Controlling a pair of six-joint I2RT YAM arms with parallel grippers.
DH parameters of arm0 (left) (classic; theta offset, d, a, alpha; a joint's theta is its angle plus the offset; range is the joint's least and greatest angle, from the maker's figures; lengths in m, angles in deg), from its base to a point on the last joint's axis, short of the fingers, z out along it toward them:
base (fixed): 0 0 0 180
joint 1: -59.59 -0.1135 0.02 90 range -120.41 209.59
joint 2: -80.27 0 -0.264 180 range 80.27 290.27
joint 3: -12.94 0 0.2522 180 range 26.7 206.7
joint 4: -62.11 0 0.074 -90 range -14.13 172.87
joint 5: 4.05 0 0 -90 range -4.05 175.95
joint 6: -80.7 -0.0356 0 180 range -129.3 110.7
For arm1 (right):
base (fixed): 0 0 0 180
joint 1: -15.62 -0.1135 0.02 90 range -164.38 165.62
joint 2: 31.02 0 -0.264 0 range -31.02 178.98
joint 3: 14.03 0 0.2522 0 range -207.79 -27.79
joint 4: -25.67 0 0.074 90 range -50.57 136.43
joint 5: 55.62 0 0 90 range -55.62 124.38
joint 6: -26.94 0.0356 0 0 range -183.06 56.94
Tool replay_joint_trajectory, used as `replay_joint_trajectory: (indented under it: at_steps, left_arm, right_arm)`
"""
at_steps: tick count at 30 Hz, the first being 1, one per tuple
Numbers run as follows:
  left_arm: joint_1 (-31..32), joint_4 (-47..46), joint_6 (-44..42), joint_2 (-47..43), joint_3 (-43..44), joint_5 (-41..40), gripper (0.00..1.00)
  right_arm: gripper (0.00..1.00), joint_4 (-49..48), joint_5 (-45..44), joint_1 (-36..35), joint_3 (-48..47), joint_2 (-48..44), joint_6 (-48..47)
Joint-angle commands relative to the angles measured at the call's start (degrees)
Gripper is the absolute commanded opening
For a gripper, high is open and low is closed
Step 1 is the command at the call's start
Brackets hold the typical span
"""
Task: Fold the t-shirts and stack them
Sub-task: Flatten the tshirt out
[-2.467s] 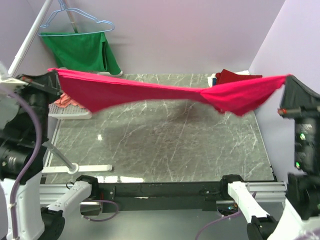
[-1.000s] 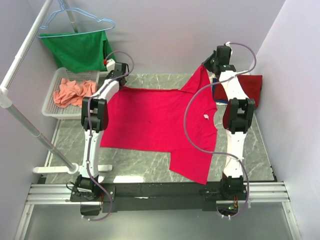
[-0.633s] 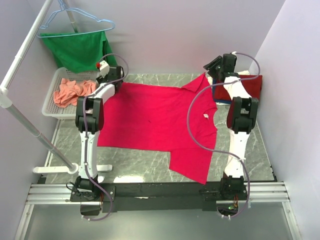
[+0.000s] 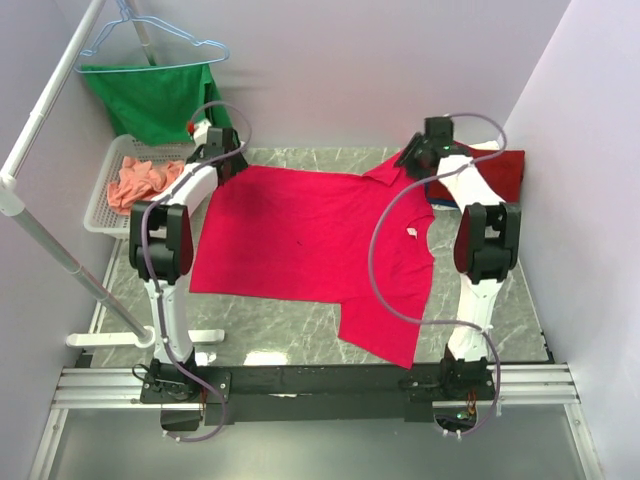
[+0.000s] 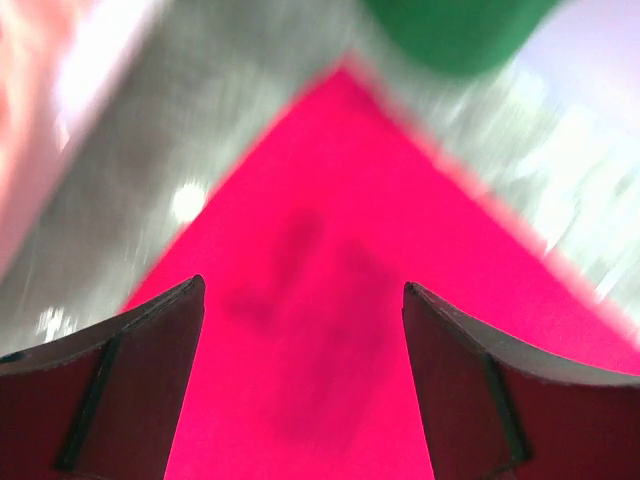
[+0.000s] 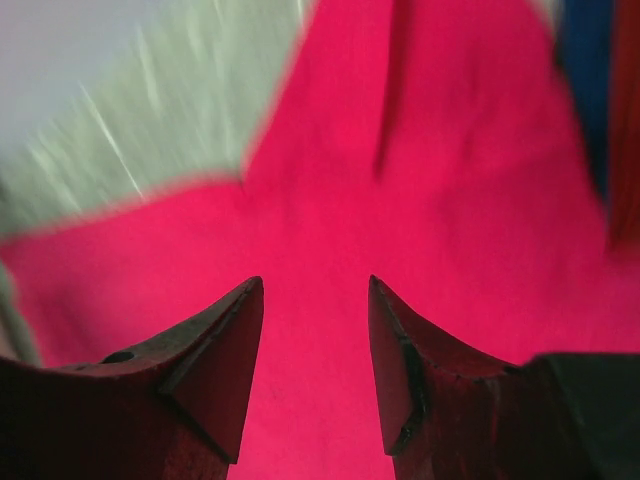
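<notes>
While the left pincer (image 5: 300, 285) and right pincer (image 6: 315, 280) gape, a basket (image 4: 97, 212) flanks the t-shirt (image 4: 300, 235).

The overhead view is bright, even and sharp, lit softly from above; a white glare patch sits on the polished table (image 4: 275, 330) near its front edge, and shadows under the arms are faint. Both wrist views are heavily blurred, the table's veining smeared into streaks. In the left wrist view a soft dark shadow lies on the pinkish-red t-shirt (image 5: 330, 250). The left pincer (image 5: 302, 283) and right pincer (image 6: 315, 280) look dim, tinged red by the cloth.
</notes>
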Motion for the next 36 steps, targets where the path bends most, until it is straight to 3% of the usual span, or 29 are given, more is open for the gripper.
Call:
replay_joint_trajectory:
  at_steps: [1, 4, 13, 36]
  left_arm:
    - [0.5, 8.5, 2.3, -7.0, -7.5, 7.1, 0.84]
    - [1.1, 10.1, 2.8, -11.5, -14.6, 8.6, 0.84]
    - [3.1, 11.3, 4.8, -24.4, -32.3, 8.8, 0.84]
    - [5.2, 21.0, 13.8, -27.0, -47.2, 6.9, 0.84]
  right_arm:
    - [0.53, 10.4, -5.9, -4.3, 6.0, -8.3, -4.1]
    - [0.53, 10.7, -6.0, -7.2, 16.0, -13.5, -3.5]
    - [0.52, 11.4, -6.0, -11.0, 32.0, -19.9, -1.6]
    - [0.5, 16.4, -8.1, -15.2, 38.7, -15.3, -0.6]
